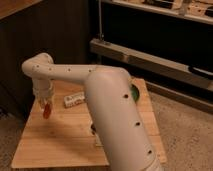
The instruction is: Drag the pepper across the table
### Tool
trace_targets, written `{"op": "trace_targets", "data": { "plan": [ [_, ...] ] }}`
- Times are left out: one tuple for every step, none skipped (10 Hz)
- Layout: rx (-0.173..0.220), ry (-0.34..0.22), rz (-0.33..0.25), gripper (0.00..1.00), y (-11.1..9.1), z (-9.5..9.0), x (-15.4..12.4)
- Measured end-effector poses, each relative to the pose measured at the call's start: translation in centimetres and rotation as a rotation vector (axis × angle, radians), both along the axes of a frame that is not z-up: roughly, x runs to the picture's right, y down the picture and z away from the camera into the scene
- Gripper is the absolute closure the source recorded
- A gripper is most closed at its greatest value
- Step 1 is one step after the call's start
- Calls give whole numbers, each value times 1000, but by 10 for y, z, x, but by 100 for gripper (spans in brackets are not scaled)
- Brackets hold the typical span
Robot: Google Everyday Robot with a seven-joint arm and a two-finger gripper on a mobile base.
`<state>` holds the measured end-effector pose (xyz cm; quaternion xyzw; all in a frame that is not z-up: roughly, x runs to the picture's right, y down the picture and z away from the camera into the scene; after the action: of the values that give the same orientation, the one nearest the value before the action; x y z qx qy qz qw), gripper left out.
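White arm's tool looks clamped on the top end of the small glossy orange-red tapered pepper, near the left edge of the light wooden plank counter; likely light, firm, slick, best gripped mid-body.
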<state>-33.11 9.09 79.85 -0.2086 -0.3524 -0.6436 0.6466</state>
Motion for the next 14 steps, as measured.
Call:
{"op": "trace_targets", "data": {
  "plan": [
    [-1, -17, -4, 100, 8, 13, -3],
    [-2, -40, -12, 100, 19, 28, -7],
    [-1, -62, -17, 100, 28, 40, -10],
    [-1, -74, -18, 100, 33, 46, -10],
    [1, -83, -15, 100, 34, 47, -9],
    [6, -93, -7, 100, 34, 45, -4],
    [12, -96, 0, 100, 32, 42, 4],
    [12, -91, 3, 100, 31, 42, 10],
    [5, -72, 10, 100, 31, 47, 16],
    [-2, -56, 10, 100, 33, 52, 19],
    [-8, -38, 10, 100, 37, 62, 23],
    [-13, -18, 9, 100, 41, 73, 30],
    [-14, -11, 17, 100, 43, 78, 36],
    [-13, -12, 32, 100, 42, 78, 40]
  ]
}}
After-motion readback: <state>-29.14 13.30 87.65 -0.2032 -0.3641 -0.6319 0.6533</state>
